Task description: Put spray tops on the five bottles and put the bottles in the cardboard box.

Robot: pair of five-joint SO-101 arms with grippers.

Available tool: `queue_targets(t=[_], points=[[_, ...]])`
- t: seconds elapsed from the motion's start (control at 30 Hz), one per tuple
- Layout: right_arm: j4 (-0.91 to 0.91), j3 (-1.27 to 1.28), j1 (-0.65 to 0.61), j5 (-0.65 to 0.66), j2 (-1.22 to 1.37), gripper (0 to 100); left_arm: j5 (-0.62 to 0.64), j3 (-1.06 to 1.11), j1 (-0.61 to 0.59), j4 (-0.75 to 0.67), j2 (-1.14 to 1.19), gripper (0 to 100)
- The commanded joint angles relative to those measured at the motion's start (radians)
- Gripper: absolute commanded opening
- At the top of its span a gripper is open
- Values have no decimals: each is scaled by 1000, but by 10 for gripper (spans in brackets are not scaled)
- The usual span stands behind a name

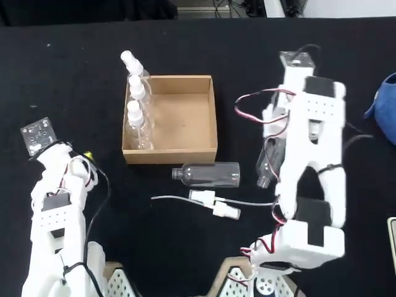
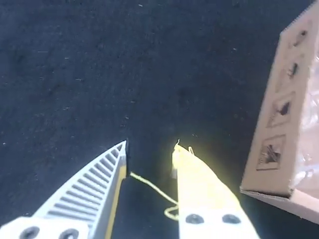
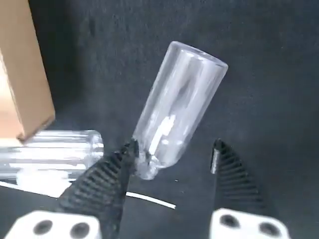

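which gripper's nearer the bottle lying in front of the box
Right. The right gripper sits beside that bottle; the left gripper is beyond the other end of the box.

You have a table covered in black cloth. The cardboard box sits on it near the middle. Just in front of the box, a clear bottle lies on its side with its bare neck pointing left. A second clear bottle lies to its right, partly hidden from above. In front of them, two white spray tops lie close together, their thin tubes flat on the cloth. A blue object rests at the right edge.
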Motion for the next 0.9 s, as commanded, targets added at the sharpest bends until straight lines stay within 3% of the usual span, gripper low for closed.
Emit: queue_targets(t=[0.0, 0.23, 0.7, 0.77, 0.87], points=[[-75, 13, -26, -54, 21, 223, 9, -8, 36, -14, -28, 30], [-213, 116, -23, -95, 82, 226, 8, -8, 35, -15, -28, 30], [-233, 128, -28, -44, 229, 282, 8, -8, 38, -12, -28, 30], [-227, 128, -23, -12, 228, 217, 8, -8, 38, -12, -28, 30], [-232, 128, 23, 23, 205, 38, 8, -8, 36, -12, -28, 30]])
